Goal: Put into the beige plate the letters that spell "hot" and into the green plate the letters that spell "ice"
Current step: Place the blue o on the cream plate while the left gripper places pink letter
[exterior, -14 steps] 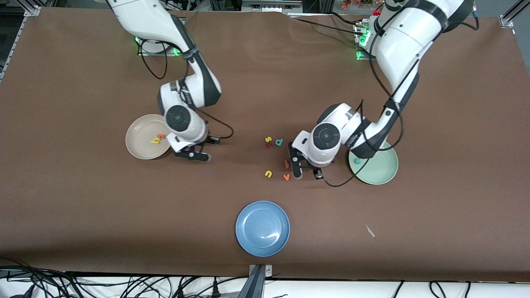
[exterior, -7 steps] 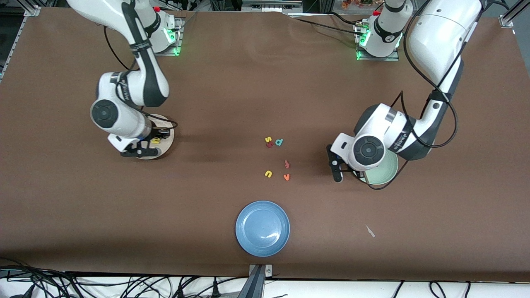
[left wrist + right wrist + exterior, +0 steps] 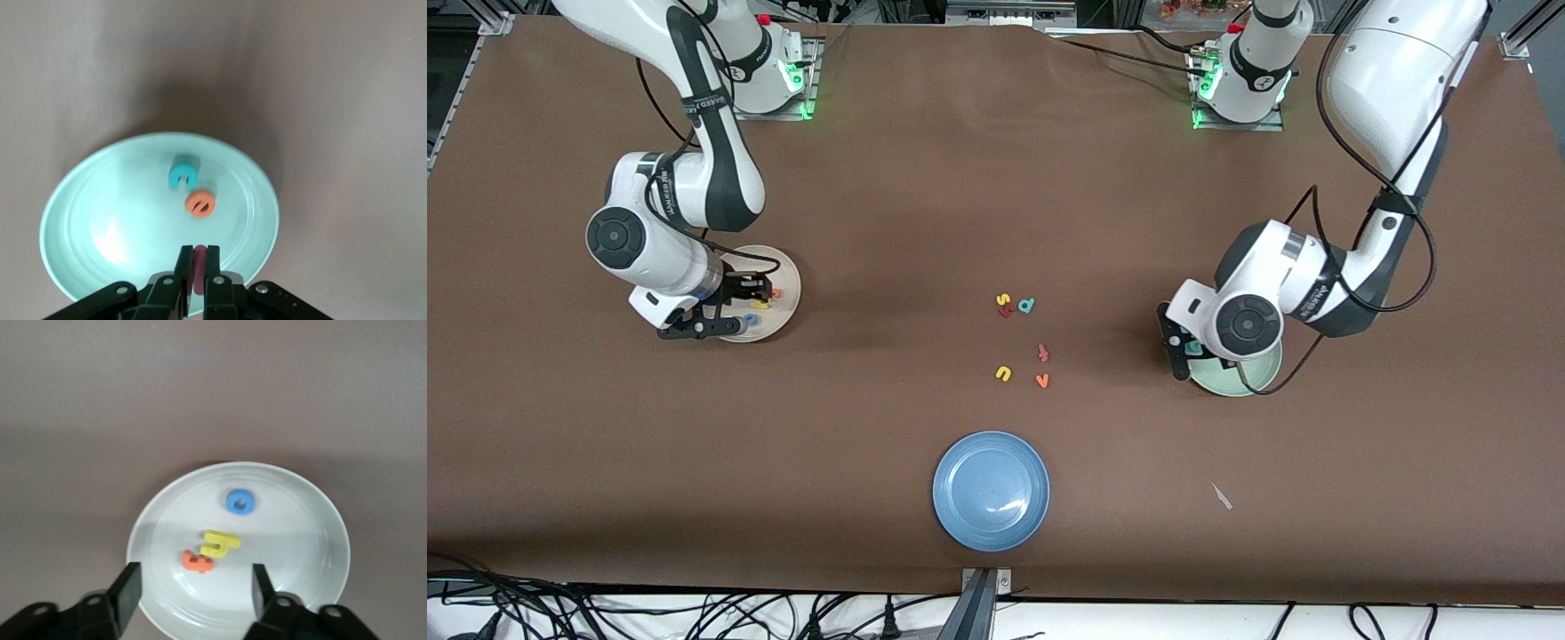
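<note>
The beige plate holds the blue "o", the yellow "h" and the orange "t". My right gripper hangs open over it, holding nothing. In the right wrist view the "o", the "h" and the "t" lie on the plate past the spread fingers. My left gripper is over the green plate, shut on the dark red "i". The teal "c" and the orange "e" lie in that plate.
Loose letters lie mid-table: a yellow s, a dark red letter, a teal d, a pinkish-red t-like one, a yellow u, an orange v. A blue plate sits nearest the front camera.
The right gripper swung over the beige plate and opened; the blue "o" now lies in it. The left gripper moved from the loose letters to over the green plate.
</note>
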{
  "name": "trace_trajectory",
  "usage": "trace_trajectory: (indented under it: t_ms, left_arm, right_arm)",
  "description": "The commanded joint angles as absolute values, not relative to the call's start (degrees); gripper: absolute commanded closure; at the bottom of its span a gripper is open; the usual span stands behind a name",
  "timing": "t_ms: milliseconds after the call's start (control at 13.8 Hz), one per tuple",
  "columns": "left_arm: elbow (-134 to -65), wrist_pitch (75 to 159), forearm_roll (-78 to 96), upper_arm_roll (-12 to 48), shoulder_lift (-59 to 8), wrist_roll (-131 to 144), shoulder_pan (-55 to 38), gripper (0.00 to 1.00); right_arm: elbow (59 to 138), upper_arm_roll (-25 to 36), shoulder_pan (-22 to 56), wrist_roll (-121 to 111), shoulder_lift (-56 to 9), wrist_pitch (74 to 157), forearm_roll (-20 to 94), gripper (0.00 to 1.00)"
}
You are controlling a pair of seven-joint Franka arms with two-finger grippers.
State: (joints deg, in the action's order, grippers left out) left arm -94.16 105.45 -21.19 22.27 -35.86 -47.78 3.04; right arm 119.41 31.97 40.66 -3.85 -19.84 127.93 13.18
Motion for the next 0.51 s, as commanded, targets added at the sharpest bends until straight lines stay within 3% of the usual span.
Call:
trace_trajectory:
  t_ms: [0,290,362,435]
  left_arm:
    - [-98.78,107.49,-22.68,22.67,-34.28,-47.91,5.53,1.00]
    - [-99.23,108.80,-22.41,22.68,-35.07,-47.90,7.20,1.00]
    - [-99.23,109.07,-22.41,22.68,-35.16,-47.99,7.21,0.84]
    - [-99.14,109.07,-21.98,22.68,-35.16,-47.90,7.29,0.51]
  right_arm:
    - [113.67,31.90,40.78,0.77,-20.39,121.67,13.80,0.00]
    - [101.01,31.82,40.69,11.23,-26.18,109.27,14.15,0.00]
    - [99.51,31.82,40.69,12.29,-27.15,107.77,14.67,0.00]
    - [98.88,31.99,40.95,12.39,-28.72,107.49,15.37,0.00]
